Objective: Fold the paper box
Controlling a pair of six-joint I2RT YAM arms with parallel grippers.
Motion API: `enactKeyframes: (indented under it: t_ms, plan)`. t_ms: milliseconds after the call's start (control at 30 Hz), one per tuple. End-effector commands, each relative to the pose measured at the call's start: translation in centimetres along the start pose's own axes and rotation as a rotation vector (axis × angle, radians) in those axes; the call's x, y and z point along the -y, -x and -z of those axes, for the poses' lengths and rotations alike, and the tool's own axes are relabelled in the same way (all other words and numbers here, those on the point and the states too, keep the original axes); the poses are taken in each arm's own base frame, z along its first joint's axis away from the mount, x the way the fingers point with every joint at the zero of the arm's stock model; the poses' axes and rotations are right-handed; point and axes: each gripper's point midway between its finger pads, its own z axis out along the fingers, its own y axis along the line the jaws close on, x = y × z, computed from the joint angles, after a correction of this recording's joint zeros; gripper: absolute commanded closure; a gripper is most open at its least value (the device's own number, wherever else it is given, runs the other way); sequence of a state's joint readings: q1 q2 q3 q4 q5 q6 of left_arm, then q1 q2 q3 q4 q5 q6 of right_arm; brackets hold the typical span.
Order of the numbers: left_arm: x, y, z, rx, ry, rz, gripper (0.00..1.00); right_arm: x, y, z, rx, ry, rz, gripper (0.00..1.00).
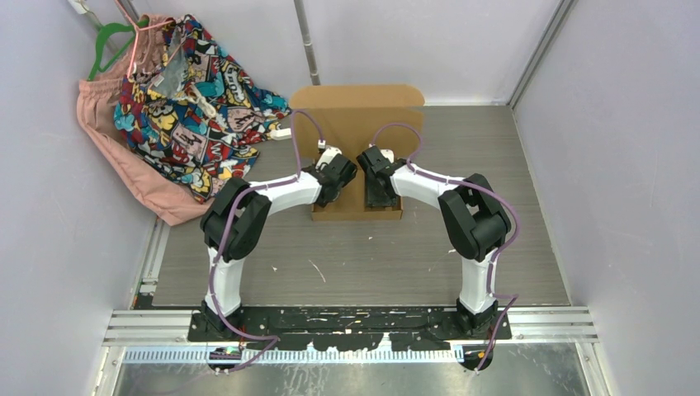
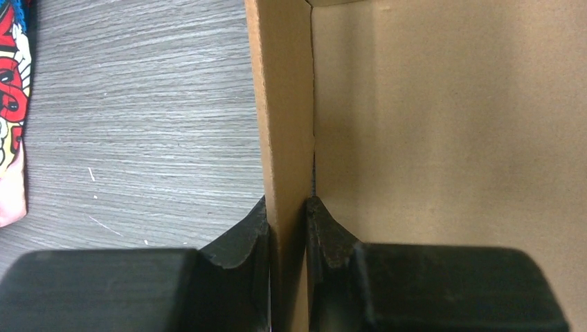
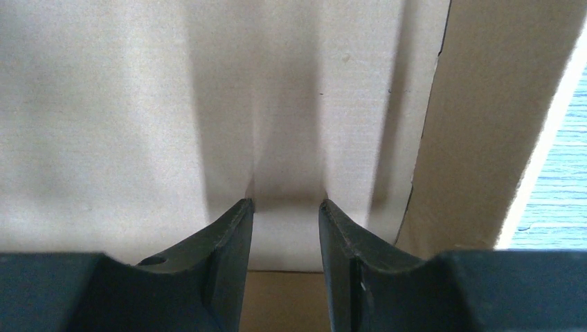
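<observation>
The paper box (image 1: 357, 107), plain brown cardboard, sits at the back middle of the table with its lid flap standing up behind and its tray toward me. My left gripper (image 1: 337, 172) is shut on the tray's left side wall (image 2: 287, 124), one finger outside and one inside, and the wall stands upright between them (image 2: 287, 207). My right gripper (image 1: 376, 169) is inside the tray. Its fingers stand apart (image 3: 286, 207) with the tips against a pale cardboard panel (image 3: 138, 104) and nothing between them. The box's right wall (image 3: 484, 124) rises beside it.
A bright comic-print cloth (image 1: 194, 91) and a pink garment (image 1: 124, 157) on a green hanger (image 1: 111, 37) lie at the back left, close to the box's left corner. Grey walls close in both sides. A metal rail (image 1: 347, 318) runs along the near edge.
</observation>
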State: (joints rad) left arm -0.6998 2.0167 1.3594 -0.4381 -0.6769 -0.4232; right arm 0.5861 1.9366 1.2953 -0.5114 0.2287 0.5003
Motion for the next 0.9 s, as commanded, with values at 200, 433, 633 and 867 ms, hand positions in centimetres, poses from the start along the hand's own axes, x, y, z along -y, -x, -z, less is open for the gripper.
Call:
enactKeyframes:
  t_ms: [200,433,633,867]
  plan:
    - [-0.4,0.6,0.9,-0.017,-0.036,-0.023,0.59,1.8,-3.0,-2.1,-0.094,-0.078,0.031,0.55]
    - [-0.8,1.7,2.5,-0.072,-0.12,-0.024,0.57,1.8,-3.1,-2.0,-0.093,-0.078,0.033,0.55]
    - [-0.8,1.2,3.8,-0.122,-0.171,-0.024,0.57,1.9,-3.1,-1.9,-0.092,-0.081,0.033,0.55]
    - [-1.0,-0.1,4.5,-0.173,-0.201,-0.001,0.6,2.0,-3.0,-1.8,-0.09,-0.085,0.037,0.55]
